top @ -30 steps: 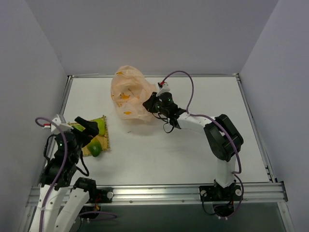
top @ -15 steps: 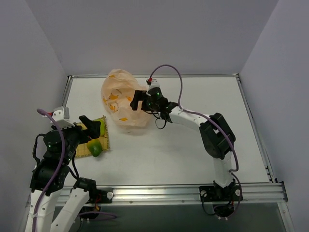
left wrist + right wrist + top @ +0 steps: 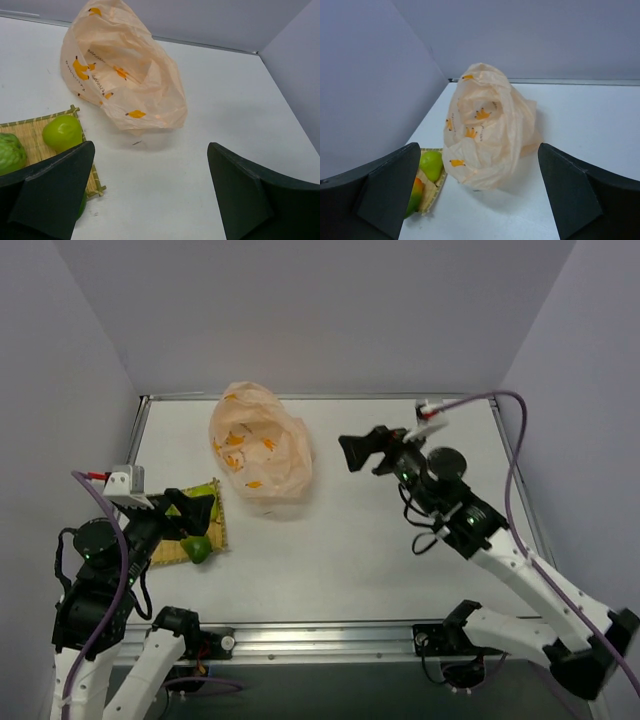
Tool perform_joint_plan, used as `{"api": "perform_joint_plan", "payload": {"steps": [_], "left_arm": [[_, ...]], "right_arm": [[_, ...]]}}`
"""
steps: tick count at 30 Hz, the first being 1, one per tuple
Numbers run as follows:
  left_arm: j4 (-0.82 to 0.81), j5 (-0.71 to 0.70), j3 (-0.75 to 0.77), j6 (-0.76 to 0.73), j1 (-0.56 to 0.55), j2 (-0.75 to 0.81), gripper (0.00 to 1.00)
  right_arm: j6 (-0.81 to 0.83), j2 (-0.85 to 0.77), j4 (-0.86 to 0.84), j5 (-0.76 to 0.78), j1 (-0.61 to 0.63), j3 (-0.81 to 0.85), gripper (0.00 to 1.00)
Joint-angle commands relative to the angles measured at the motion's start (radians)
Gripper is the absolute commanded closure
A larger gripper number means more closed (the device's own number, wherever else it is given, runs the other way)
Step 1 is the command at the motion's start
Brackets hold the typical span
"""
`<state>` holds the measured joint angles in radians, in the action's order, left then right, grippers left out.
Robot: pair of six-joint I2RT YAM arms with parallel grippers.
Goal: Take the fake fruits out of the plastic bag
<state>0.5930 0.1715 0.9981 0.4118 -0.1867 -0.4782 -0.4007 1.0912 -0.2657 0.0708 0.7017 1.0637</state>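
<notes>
The plastic bag (image 3: 260, 450) lies crumpled on the white table at the back left, with nothing holding it. It also fills the upper middle of both wrist views: bag (image 3: 125, 75), bag (image 3: 490, 130). What is inside it does not show. Fake fruits lie on a yellow woven mat (image 3: 168, 554) at the near left: a smooth green fruit (image 3: 62, 132), a bumpy green one (image 3: 10, 152) and a green-orange one (image 3: 415, 196). My left gripper (image 3: 188, 514) hangs open over the mat, left gripper (image 3: 150, 146) empty. My right gripper (image 3: 365, 450) stands open right of the bag, right gripper (image 3: 480, 146) empty.
Grey walls enclose the table on the left, back and right. A metal rail (image 3: 330, 640) runs along the near edge by the arm bases. A green fruit (image 3: 197, 550) sits at the mat's near corner.
My right gripper opened, let go of the bag and pulled back to the right. The bag had been dragged left and now rests slack on the table. The left gripper rose slightly.
</notes>
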Motion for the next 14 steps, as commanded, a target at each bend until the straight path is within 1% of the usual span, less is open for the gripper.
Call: {"api": "perform_joint_plan", "payload": {"steps": [1,2,3,5,7,8,11,14], "left_arm": [[-0.010,0.071,-0.030,-0.025,-0.002,0.053,0.06],[-0.010,0.078,-0.047,-0.022,-0.002,0.088,0.06],[-0.002,0.076,-0.079,-0.010,-0.002,0.104,0.06],[-0.001,0.082,-0.114,-0.002,-0.002,0.145,0.06],[0.013,0.085,-0.148,0.015,-0.002,0.176,0.06],[0.022,0.085,-0.157,0.024,-0.002,0.184,0.06],[0.024,0.079,-0.167,0.028,-0.002,0.202,0.06],[0.004,0.082,-0.141,0.025,-0.002,0.175,0.06]], "right_arm": [[-0.006,-0.164,0.052,0.171,-0.007,-0.213,0.00],[-0.013,-0.257,0.054,0.208,-0.007,-0.304,0.00],[-0.026,-0.298,0.056,0.262,-0.007,-0.344,0.00],[-0.052,-0.406,0.054,0.297,-0.008,-0.437,0.00],[-0.067,-0.467,0.053,0.319,-0.008,-0.479,0.00],[-0.085,-0.474,0.054,0.320,-0.010,-0.507,0.00],[-0.089,-0.455,0.039,0.323,-0.010,-0.518,0.00],[-0.064,-0.409,0.040,0.310,-0.010,-0.447,0.00]]}}
